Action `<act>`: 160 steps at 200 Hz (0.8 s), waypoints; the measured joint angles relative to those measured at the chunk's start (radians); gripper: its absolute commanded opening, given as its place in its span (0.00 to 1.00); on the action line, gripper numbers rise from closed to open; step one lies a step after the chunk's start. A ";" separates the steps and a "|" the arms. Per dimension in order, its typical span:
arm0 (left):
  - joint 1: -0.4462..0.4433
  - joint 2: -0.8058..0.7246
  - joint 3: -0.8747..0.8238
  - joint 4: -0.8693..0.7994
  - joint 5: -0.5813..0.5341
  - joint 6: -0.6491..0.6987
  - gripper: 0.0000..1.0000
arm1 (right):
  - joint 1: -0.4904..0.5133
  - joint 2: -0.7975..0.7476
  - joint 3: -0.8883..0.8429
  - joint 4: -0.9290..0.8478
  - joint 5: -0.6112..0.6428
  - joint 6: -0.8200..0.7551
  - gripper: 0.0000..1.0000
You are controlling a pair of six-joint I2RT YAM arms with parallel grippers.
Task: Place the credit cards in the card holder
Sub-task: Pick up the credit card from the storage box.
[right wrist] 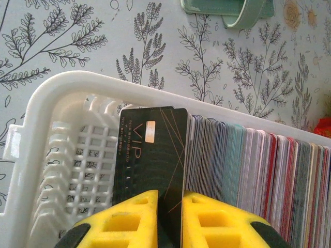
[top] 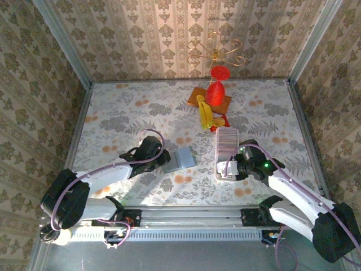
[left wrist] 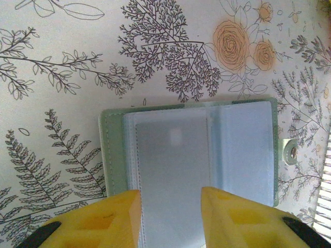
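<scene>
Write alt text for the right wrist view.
Yellow fingers are open around a black VIP card upright at the end of a row of cards standing in a white slotted tray. Beyond: leaf-print table, green card holder.

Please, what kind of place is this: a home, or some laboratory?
Most likely a staged robot test booth, not a home. Wallpapered panels held in metal framing enclose a small table with a floral cover, and two robot arms are bolted to a rail at its near edge.
</scene>
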 measured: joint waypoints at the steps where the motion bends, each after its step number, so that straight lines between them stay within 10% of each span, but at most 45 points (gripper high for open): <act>1: 0.000 0.000 0.000 0.000 0.000 0.000 0.35 | 0.000 -0.001 0.000 -0.001 0.000 0.000 0.16; 160: 0.000 0.021 0.012 -0.060 -0.021 -0.014 0.39 | 0.012 -0.087 0.152 -0.222 -0.050 0.178 0.02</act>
